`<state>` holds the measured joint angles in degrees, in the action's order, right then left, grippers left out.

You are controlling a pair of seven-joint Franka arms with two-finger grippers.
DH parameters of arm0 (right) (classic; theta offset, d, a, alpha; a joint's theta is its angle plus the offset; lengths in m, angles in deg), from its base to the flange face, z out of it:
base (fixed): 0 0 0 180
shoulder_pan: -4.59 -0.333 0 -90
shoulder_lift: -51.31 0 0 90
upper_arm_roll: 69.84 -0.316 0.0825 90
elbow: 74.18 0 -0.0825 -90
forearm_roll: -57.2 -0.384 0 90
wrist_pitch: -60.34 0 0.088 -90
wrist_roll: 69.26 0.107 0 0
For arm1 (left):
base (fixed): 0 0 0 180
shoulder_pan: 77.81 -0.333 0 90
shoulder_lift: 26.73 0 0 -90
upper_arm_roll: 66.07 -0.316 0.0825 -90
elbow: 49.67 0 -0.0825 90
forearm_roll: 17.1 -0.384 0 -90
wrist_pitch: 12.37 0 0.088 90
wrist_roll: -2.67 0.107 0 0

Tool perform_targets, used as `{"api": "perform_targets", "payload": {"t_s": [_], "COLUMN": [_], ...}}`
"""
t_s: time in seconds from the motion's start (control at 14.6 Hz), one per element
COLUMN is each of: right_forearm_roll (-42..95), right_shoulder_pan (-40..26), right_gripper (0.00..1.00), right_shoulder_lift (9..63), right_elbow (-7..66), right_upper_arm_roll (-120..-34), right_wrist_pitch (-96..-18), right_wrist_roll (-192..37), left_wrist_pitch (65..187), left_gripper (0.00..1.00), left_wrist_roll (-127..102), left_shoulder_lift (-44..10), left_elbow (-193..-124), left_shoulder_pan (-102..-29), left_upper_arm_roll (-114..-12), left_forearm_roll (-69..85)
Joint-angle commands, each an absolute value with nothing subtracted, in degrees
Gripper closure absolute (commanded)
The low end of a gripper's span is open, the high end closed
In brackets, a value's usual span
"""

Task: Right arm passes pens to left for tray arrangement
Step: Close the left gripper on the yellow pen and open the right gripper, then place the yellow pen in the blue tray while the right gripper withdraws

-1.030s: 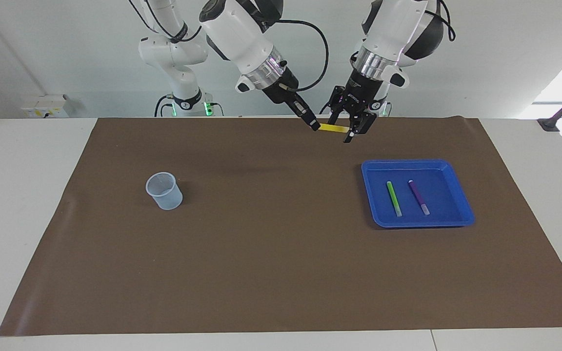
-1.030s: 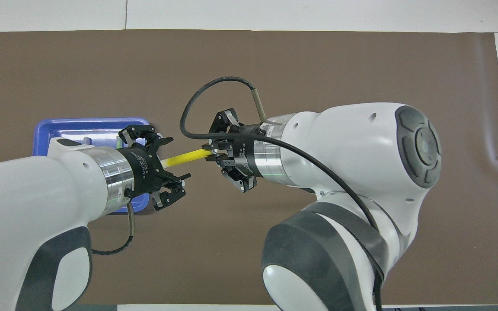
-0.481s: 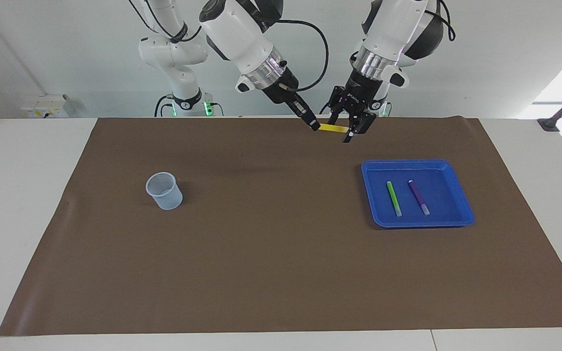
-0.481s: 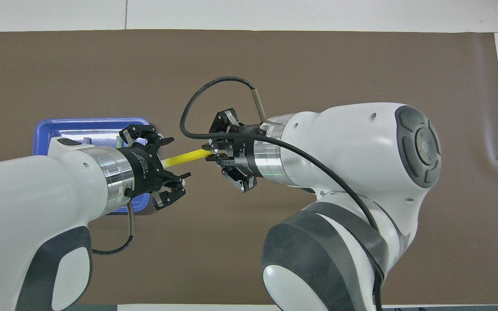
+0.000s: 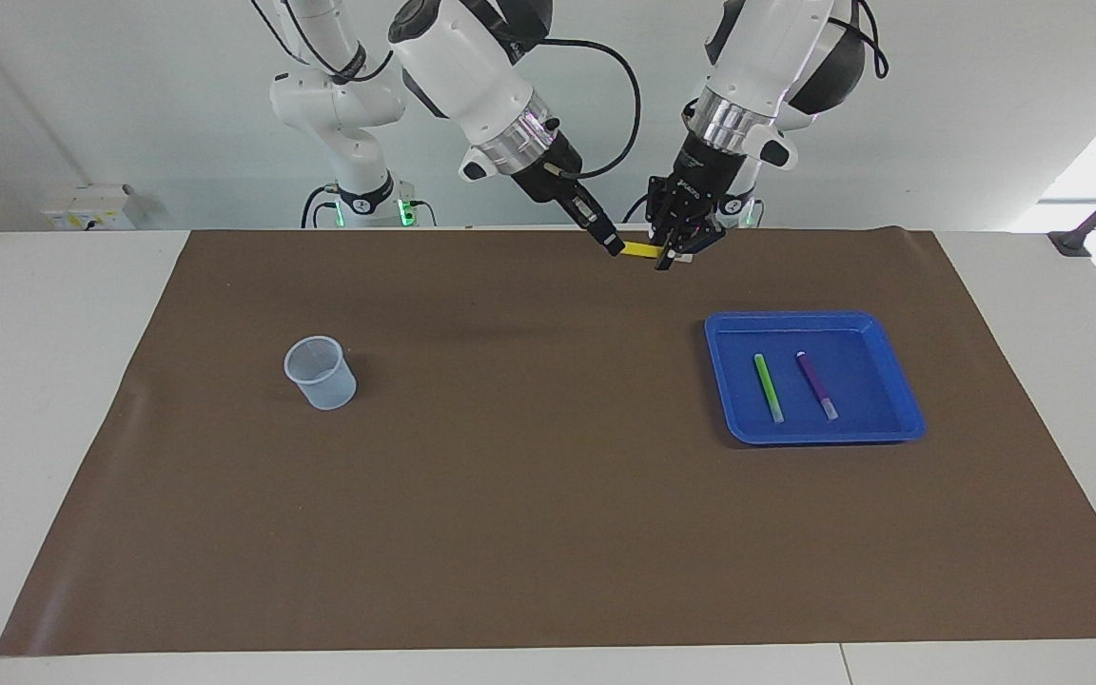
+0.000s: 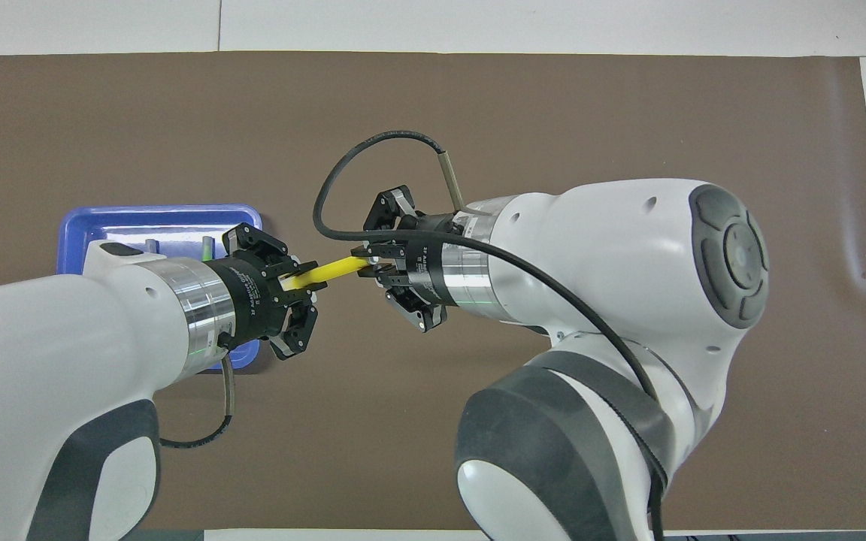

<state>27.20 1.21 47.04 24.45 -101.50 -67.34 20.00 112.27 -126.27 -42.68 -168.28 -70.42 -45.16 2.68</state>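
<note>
A brown mat [image 5: 548, 495] covers a white table [image 5: 34, 381]. Two white robot arms lean in above the mat's edge nearest the robots. The right arm [image 5: 472, 67] and the left arm [image 5: 767, 57] meet farther in, up in the air. The right gripper [image 5: 616, 247] is clamped on one end of a yellow pen [image 5: 641, 249]. The left gripper [image 5: 672, 255] is closing on the pen's other end, so only the right one holds it yet. A blue tray [image 5: 900, 381] sits on the mat toward the left arm's end, about as far from the robots as the grippers. In the tray lie a green pen [image 5: 768, 386] and a purple pen [image 5: 816, 384], side by side, apart. A clear cup [image 5: 320, 373] stands on the mat toward the right arm's end, well apart from the tray.
</note>
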Motion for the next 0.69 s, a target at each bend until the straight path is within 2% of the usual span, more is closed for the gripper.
{"api": "perform_targets", "payload": {"t_s": [0.0, 0.14, 0.21, 0.27, 0.34, 0.62], "right_forearm_roll": [27.6, 27.7, 28.2, 30.6, 34.7, 43.7], "right_shoulder_pan": [1.5, 1.5, 1.7, 1.7, 1.9, 2.3], "right_gripper": [1.0, 1.0, 0.78, 0.2, 0.0, 0.0], "right_shoulder_lift": [47.3, 47.3, 47.2, 47.4, 47.4, 48.0], "right_elbow": [25.1, 25.0, 24.9, 24.9, 24.8, 25.1], "right_upper_arm_roll": [-102.1, -102.1, -102.0, -101.7, -101.2, -97.1], "right_wrist_pitch": [-67.9, -67.6, -67.3, -67.2, -67.0, -64.9], "right_wrist_roll": [19.9, 19.9, 19.1, 17.2, 15.8, 6.2], "left_wrist_pitch": [111.9, 112.0, 112.0, 112.0, 112.1, 112.2], "left_gripper": [1.0, 1.0, 1.0, 1.0, 1.0, 1.0], "left_wrist_roll": [-127.0, -127.3, -127.5, -127.6, -127.5, -127.2], "left_shoulder_lift": [-43.0, -42.9, -42.9, -42.9, -42.9, -42.8], "left_elbow": [-167.4, -167.4, -167.3, -167.3, -167.3, -167.3], "left_shoulder_pan": [-70.2, -70.7, -70.7, -70.8, -70.8, -70.9], "left_upper_arm_roll": [-45.8, -45.8, -45.8, -45.8, -45.8, -45.8], "left_forearm_roll": [2.5, 2.3, 2.3, 2.3, 2.2, 2.2]}}
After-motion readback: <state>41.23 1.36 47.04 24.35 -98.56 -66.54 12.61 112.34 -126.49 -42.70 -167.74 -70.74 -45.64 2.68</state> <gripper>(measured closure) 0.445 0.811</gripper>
